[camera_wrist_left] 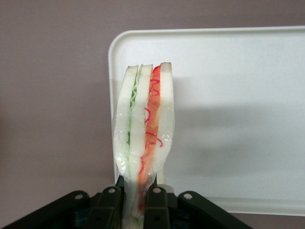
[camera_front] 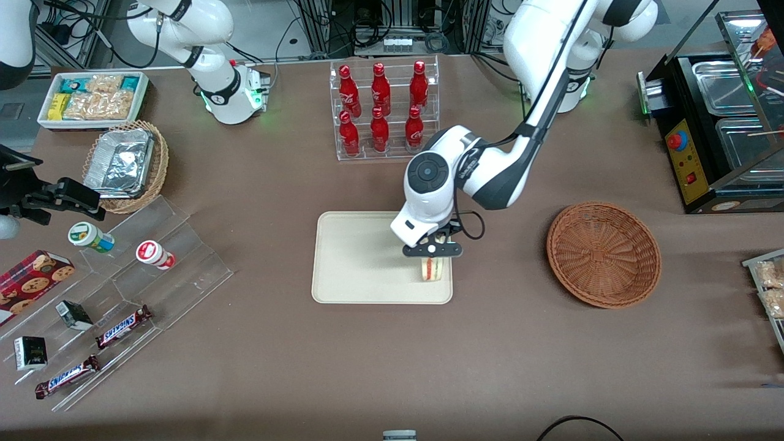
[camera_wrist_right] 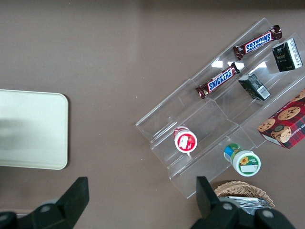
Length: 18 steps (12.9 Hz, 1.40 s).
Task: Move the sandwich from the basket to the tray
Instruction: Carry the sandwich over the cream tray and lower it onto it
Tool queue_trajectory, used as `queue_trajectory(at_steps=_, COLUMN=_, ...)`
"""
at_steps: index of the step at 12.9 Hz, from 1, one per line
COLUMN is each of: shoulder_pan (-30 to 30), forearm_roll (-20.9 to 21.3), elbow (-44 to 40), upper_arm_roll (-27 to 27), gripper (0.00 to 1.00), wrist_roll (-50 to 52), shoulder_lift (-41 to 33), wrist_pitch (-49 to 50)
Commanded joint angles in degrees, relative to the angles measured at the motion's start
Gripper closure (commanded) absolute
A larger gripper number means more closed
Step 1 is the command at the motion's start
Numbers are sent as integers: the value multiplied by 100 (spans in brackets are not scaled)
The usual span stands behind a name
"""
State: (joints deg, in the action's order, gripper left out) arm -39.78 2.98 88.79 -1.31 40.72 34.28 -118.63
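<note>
On the brown counter [camera_front: 257, 257] lie one flat rectangular cream-beige tray [camera_front: 355, 263] and one round reddish-brown woven wicker basket [camera_front: 603, 254], which sits toward the working arm's end and holds nothing. The black two-finger pincer [camera_front: 432, 250] hangs over the tray's edge nearest the basket, pinching one small triangular sandwich [camera_front: 432, 268] of pale bread with red and green filling, wrapped in clear film and held on edge.

The risk, as I judge it: the sandwich sits close to the tray's rim, so letting go here could tip the narrow wedge over the rim onto the counter. The film may also cling to a finger [camera_wrist_left: 110, 200] and drag it.
</note>
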Motion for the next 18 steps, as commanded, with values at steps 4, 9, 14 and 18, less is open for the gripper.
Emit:
queue_trajectory(at_steps=4, shoulder_pan=-223, forearm_roll=54, elbow=-257, upper_arm_roll=87, gripper=83, wrist_roll=-12, shoulder_lift=386, wrist_pitch=-231)
queue_trajectory(at_steps=9, shoulder_pan=-223, forearm_roll=62, elbow=-274, upper_arm_roll=88, gripper=78, wrist_roll=-3, shoulder_lift=580, wrist_pitch=-389)
queue_trajectory(at_steps=14, shoulder_pan=-232, forearm_roll=71, elbow=-274, upper_arm_roll=96, gripper=0, wrist_roll=94, shoulder_lift=633, wrist_pitch=-512)
queue_trajectory(at_steps=18, shoulder_pan=-223, forearm_roll=62, elbow=-283, upper_arm_roll=114, gripper=0, wrist_roll=120, shoulder_lift=528, wrist_pitch=-495)
